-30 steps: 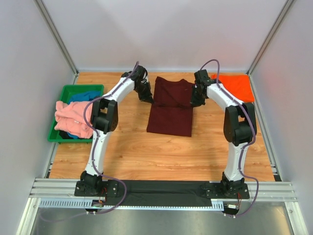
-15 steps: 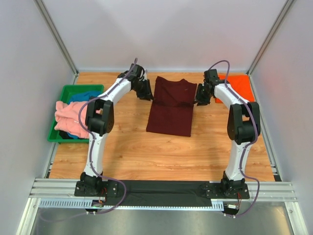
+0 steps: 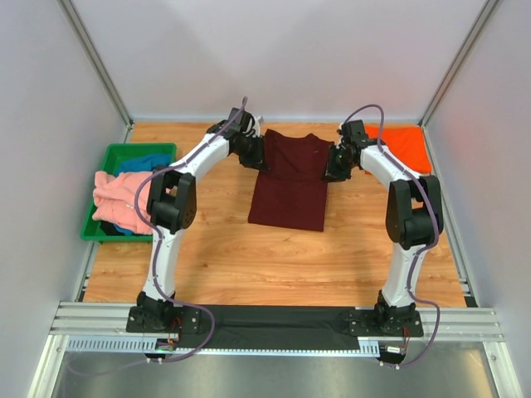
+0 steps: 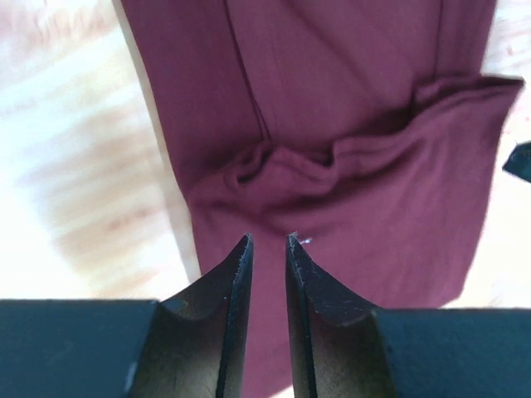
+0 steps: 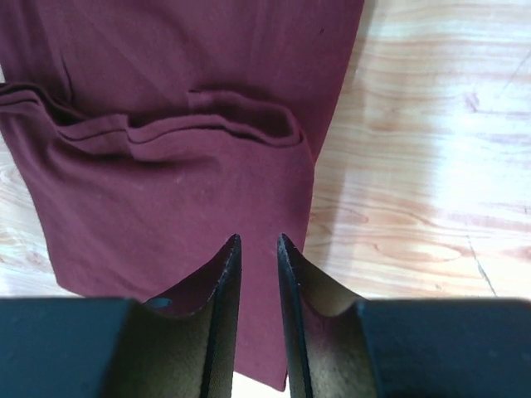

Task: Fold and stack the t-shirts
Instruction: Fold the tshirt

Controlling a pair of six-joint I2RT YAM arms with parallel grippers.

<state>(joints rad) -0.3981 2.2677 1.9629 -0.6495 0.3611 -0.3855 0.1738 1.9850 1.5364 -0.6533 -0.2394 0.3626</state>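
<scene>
The dark maroon t-shirt point(image 3: 289, 181) lies flat mid-table with its sleeves folded in, a broad rectangle. My left gripper point(image 3: 255, 154) is over the middle of its left edge; in the left wrist view the jaws point(image 4: 269, 240) stand a narrow gap apart, empty, above the cloth point(image 4: 348, 124). My right gripper point(image 3: 335, 163) is at the shirt's far right edge; its jaws point(image 5: 257, 239) are also narrowly apart and empty over the cloth point(image 5: 166, 124). The orange t-shirt point(image 3: 403, 145) lies folded at the far right. The salmon-pink t-shirt point(image 3: 121, 203) and the blue one point(image 3: 146, 161) lie in the tray.
A green plastic tray point(image 3: 93, 224) stands at the table's left edge. Bare wooden table point(image 3: 274, 265) lies in front of the maroon shirt. Grey walls close in the left, right and far sides.
My left gripper has turned a little over the middle of the maroon shirt's left edge. My right gripper swung out to the right, then came back to the shirt's right edge. The shirt has not moved.
</scene>
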